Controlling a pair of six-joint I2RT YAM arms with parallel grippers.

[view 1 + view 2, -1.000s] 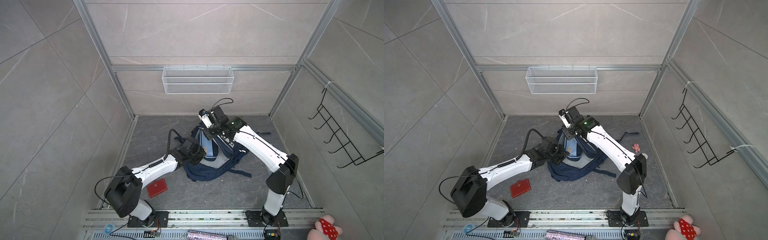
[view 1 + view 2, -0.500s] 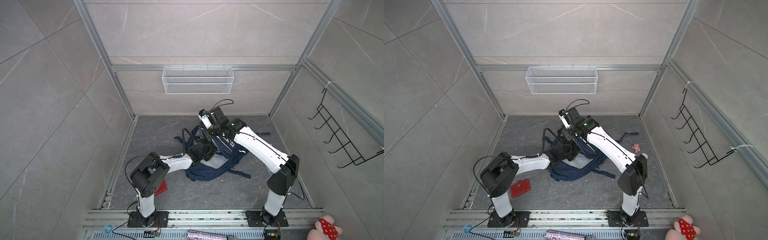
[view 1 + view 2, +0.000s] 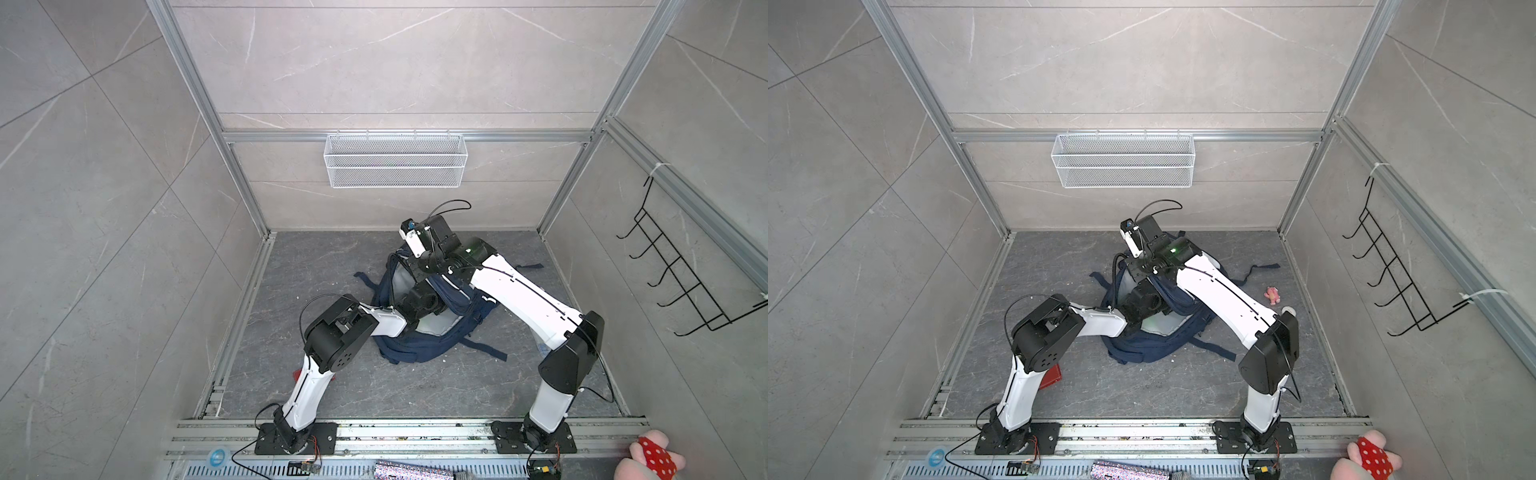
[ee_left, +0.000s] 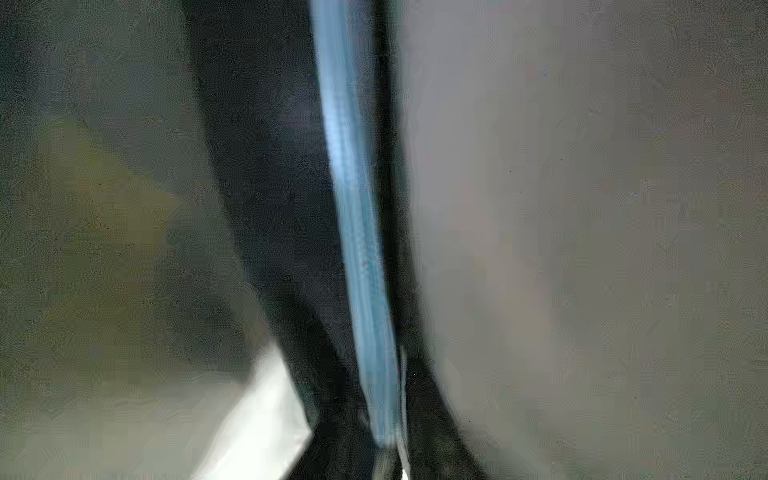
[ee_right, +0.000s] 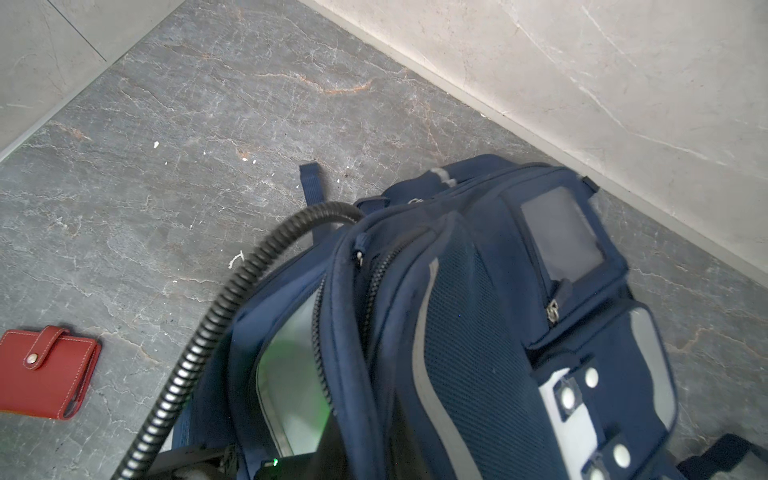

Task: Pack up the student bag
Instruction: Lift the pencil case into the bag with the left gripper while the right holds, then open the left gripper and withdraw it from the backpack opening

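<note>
Top views: left arm [image 3: 382,325] bent into student bag [image 3: 419,351].

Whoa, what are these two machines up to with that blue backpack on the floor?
They are packing the student bag, a navy backpack lying on the grey floor. The right gripper is shut on the bag's upper edge, apparently holding the main compartment open. The left arm reaches deep inside that opening. Its wrist view is blurred but shows a light-blue item against the pale lining. A red wallet lies on the floor outside the bag.
</note>
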